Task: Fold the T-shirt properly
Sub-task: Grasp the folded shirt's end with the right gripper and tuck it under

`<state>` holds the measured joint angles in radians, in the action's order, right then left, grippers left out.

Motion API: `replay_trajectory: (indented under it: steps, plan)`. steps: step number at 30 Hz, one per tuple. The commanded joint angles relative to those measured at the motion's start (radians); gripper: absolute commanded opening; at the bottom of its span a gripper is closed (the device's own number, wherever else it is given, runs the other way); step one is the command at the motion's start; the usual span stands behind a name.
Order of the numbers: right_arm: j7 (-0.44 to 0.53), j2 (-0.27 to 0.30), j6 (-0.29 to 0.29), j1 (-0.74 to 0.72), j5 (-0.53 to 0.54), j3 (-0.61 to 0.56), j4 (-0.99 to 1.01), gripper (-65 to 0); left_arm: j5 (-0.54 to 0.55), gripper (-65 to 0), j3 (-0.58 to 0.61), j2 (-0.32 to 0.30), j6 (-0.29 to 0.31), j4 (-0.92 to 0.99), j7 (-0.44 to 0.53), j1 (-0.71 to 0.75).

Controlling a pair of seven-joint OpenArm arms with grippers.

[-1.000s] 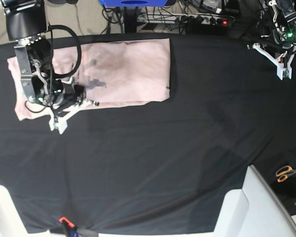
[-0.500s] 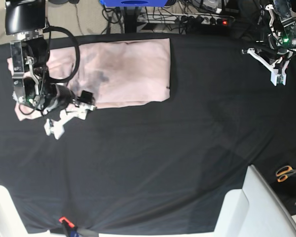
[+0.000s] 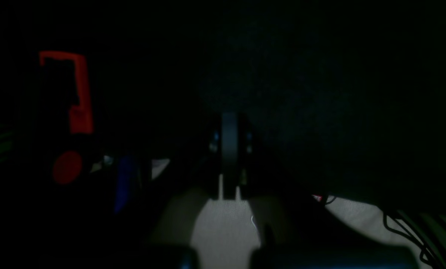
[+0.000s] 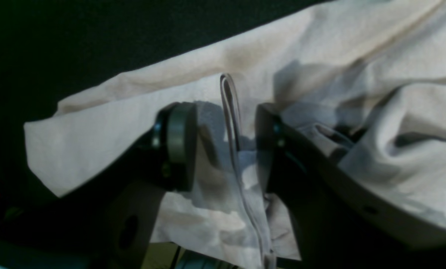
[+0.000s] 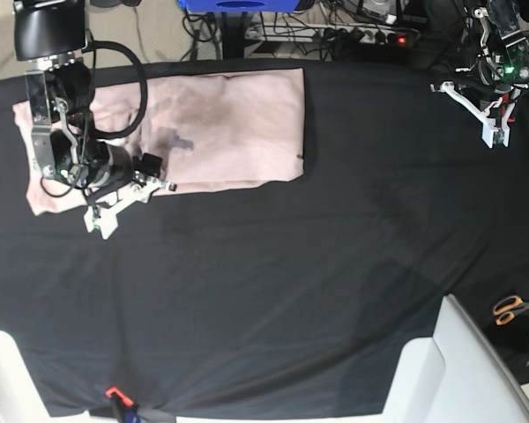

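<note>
Our right fingers [image 4: 223,145] stand spread astride a raised hem fold of the soft, limp T-shirt [image 5: 238,123]; we'd pinch there. Left fingers [image 3: 228,149] pressed together.

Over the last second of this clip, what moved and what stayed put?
The right gripper, working at the near edge of the T-shirt, swung out toward the table front, then came back to the hem. Its jaws now stand apart around a raised fold of fabric, not pinching it. The left gripper shifted slightly over the black tablecloth. The T-shirt's folded outline and the scissors stayed put.
</note>
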<state>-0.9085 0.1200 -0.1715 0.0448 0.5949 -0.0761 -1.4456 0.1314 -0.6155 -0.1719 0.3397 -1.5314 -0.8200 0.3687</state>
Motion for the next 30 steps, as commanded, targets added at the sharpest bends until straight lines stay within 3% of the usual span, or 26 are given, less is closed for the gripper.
replay_trajectory:
  steps: [1, 4, 10, 12, 15, 16, 19, 30]
  plan:
    - [0.007, -0.007, 0.005, -0.015, 0.01, 0.003, -0.011, -40.5, 0.001, -65.0, -0.007, -0.015, -0.004, -0.014, 0.014, -0.003]
    - [0.007, -0.012, 0.005, -0.015, 0.01, 0.003, -0.01, -36.9, -0.006, -65.0, -0.007, -0.015, -0.004, -0.01, 0.014, -0.018]
    - [0.01, -0.012, 0.005, -0.015, 0.01, 0.003, -0.01, -37.4, -0.006, -65.0, -0.007, -0.015, -0.004, 0.007, 0.014, -0.026]
    - [0.012, -0.012, 0.005, -0.015, 0.01, 0.005, -0.01, -42.9, -0.006, -65.0, -0.007, -0.015, -0.004, 0.007, 0.014, -0.026]
    - [0.007, -0.012, 0.005, -0.026, 0.012, 0.006, 0.026, -62.3, -0.006, -65.0, -0.007, -0.015, -0.004, 0.007, 0.014, -0.026]
    - [0.007, -0.013, 0.005, -0.03, 0.012, 0.009, 0.046, -65.0, -0.006, -65.0, -0.007, -0.015, -0.004, 0.007, 0.014, -0.026]
    - [0.013, -0.029, 0.005, -0.041, 0.013, 0.014, 0.098, -64.1, -0.006, -65.0, -0.007, -0.015, -0.004, 0.007, 0.014, -0.026]
    - [0.012, 0.004, 0.005, -0.113, 0.009, 0.014, 0.116, -65.0, 0.0, -65.0, -0.005, -0.015, -0.004, 0.006, 0.014, -0.027]
